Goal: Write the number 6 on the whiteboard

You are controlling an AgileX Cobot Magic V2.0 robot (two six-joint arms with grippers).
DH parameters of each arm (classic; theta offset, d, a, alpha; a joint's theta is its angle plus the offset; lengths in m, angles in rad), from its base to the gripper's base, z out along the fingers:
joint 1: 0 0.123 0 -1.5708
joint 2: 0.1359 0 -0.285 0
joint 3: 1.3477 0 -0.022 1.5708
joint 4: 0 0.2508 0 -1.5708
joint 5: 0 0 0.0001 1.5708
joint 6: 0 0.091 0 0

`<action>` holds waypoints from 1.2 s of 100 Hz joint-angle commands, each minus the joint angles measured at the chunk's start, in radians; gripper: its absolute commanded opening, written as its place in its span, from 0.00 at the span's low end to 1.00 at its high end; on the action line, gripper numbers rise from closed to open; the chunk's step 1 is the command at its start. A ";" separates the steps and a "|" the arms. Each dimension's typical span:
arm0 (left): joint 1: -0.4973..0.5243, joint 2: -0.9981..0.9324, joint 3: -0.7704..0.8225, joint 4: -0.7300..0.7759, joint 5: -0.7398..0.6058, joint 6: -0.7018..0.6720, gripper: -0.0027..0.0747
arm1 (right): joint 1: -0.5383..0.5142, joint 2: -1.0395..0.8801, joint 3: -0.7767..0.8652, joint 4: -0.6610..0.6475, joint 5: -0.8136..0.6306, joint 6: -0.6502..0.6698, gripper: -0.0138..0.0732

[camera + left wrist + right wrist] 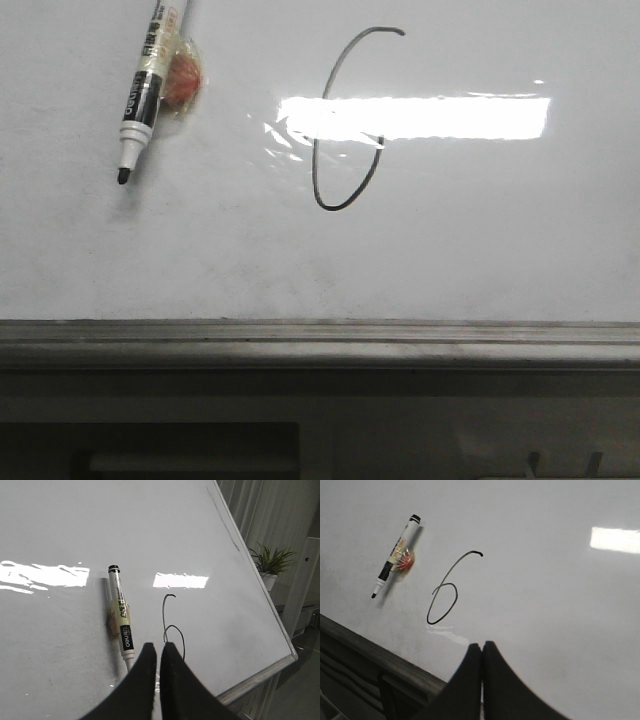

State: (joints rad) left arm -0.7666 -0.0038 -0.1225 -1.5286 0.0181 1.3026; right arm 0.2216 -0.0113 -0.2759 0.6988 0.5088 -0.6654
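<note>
- Front view: a large glossy white whiteboard (480, 250) fills most of the scene, with its grey metal bottom rail (320, 340) running across at 6 o'clock.
- A thin black hand-drawn number 6 (345, 120) sits just above the board's middle; its hooked top points toward 1 o'clock, and a bright rectangular light glare (415, 117) washes over its midsection, so the loop's closing is hard to read here.
- At 10 o'clock lies a white-barrelled marker with a black band (148, 85), uncapped, its dark tip aimed at 7 o'clock. A small reddish blob under clear tape (183, 80) touches its barrel on the 3 o'clock side.
- Neither arm appears in this view.
- Left wrist view: the left gripper (159, 672), two dark curved fingers, is slightly open and grasps nothing. The marker lies just beyond the fingertips, with the drawn digit beside it. A potted green plant (270, 562) stands past the board's edge.
- Right wrist view: the right gripper (481, 655) is closed tight and empty (fingertips meeting). The digit shows fully here, its lower loop nearly joined, with the marker well apart from it toward 10 o'clock.
</note>
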 commanded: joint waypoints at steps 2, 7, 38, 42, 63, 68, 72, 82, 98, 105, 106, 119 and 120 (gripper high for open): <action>-0.002 -0.011 -0.028 -0.011 -0.003 -0.002 0.01 | -0.001 -0.010 -0.024 0.027 -0.069 -0.009 0.08; -0.002 -0.011 -0.028 -0.011 -0.003 -0.002 0.01 | -0.001 -0.010 -0.024 0.027 -0.069 -0.009 0.08; -0.002 -0.011 -0.028 -0.011 -0.003 -0.002 0.01 | -0.001 -0.010 -0.024 0.027 -0.069 -0.009 0.08; -0.002 -0.011 -0.028 -0.011 -0.003 -0.002 0.01 | -0.001 -0.010 -0.024 0.027 -0.069 -0.009 0.08; -0.002 -0.009 -0.028 0.027 -0.001 -0.004 0.01 | -0.001 -0.010 -0.024 0.027 -0.069 -0.009 0.08; 0.003 -0.004 -0.028 0.125 -0.004 -0.049 0.01 | -0.001 -0.010 -0.024 0.027 -0.069 -0.009 0.08; 0.010 0.002 -0.024 0.246 -0.008 -0.139 0.01 | -0.001 -0.010 -0.024 0.027 -0.069 -0.009 0.08; 0.061 0.033 -0.001 0.534 -0.052 -0.433 0.01 | -0.001 -0.010 -0.024 0.027 -0.069 -0.009 0.08; 0.219 0.065 0.026 0.953 -0.058 -0.818 0.01 | -0.001 -0.010 -0.024 0.027 -0.069 -0.009 0.08; 0.299 0.063 0.032 1.095 -0.057 -0.911 0.01 | -0.001 -0.010 -0.024 0.027 -0.069 -0.009 0.08; 0.315 0.063 0.032 1.109 -0.057 -0.920 0.01 | -0.001 -0.010 -0.024 0.027 -0.069 -0.009 0.08; 0.464 0.063 0.059 1.276 -0.060 -1.022 0.01 | -0.001 -0.010 -0.024 0.027 -0.069 -0.009 0.08; 0.480 0.063 0.063 1.282 -0.060 -1.025 0.01 | -0.001 -0.010 -0.024 0.027 -0.069 -0.009 0.08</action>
State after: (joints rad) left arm -0.3722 0.0391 -0.0503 -0.3550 0.0158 0.3564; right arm 0.2216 -0.0113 -0.2759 0.6988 0.5088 -0.6661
